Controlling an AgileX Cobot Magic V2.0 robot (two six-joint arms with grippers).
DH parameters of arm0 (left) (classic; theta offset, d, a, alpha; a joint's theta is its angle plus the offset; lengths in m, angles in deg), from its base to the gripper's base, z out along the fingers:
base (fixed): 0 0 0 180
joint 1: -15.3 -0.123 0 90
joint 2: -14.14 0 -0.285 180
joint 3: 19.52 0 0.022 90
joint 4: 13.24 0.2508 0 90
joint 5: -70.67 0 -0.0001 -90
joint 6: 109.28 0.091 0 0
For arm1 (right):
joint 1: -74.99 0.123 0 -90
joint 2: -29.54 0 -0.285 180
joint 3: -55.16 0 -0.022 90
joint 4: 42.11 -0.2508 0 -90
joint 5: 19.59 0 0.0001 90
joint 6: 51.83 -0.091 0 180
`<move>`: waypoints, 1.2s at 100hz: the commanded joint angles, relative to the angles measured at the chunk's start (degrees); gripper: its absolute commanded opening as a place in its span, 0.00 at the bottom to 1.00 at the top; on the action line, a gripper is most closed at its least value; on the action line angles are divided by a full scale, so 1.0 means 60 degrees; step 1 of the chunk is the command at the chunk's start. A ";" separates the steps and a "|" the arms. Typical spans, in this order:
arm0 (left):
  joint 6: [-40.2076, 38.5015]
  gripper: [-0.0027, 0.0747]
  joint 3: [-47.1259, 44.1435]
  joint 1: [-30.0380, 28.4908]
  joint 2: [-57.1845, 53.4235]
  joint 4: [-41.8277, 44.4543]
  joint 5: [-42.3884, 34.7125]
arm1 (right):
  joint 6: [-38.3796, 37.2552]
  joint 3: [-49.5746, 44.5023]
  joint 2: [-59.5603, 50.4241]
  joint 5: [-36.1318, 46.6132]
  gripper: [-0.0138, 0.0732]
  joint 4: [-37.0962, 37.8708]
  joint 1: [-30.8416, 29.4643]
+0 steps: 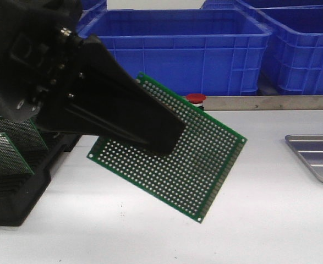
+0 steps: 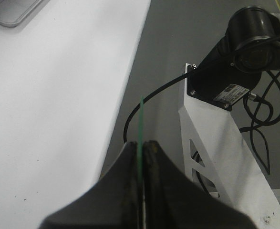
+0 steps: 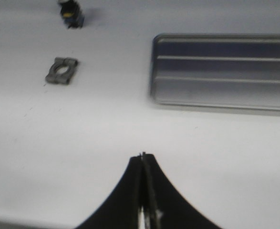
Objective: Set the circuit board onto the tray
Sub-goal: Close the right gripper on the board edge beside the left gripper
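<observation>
While tilted, the green hole-dotted circuit board [image 1: 189,159] sits clamped in left fingers [image 2: 151,157]; right fingers [image 3: 149,176] together.

We are looking at an electronics workshop or assembly line bench. Blue plastic crates [image 1: 178,49] are standing stacked behind the left gripper [image 1: 164,137]; a black slotted rack [image 1: 12,165] holding green perforated boards is sitting beside it. A red push button [image 1: 195,99] is showing beyond it at the white table's [image 1: 271,220] far edge.
</observation>
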 commanded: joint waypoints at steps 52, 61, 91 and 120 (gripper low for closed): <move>0.0069 0.01 0.0285 0.0070 -0.0230 -0.0627 0.0377 | 1.2057 0.0741 0.4829 -0.2522 0.73 -0.8635 0.0569; 0.0069 0.01 0.0285 0.0070 -0.0230 -0.0643 0.0377 | 1.2071 0.1006 0.5396 -0.2726 0.73 -0.8624 0.1028; 0.0069 0.01 0.0285 0.0070 -0.0230 -0.0665 0.0417 | 1.2071 0.2126 0.7066 -0.3076 0.73 -0.8617 0.2457; 0.0069 0.01 0.0285 0.0070 -0.0230 -0.0769 0.0433 | 1.2070 0.2183 0.8164 -0.3646 0.71 -0.8637 0.3303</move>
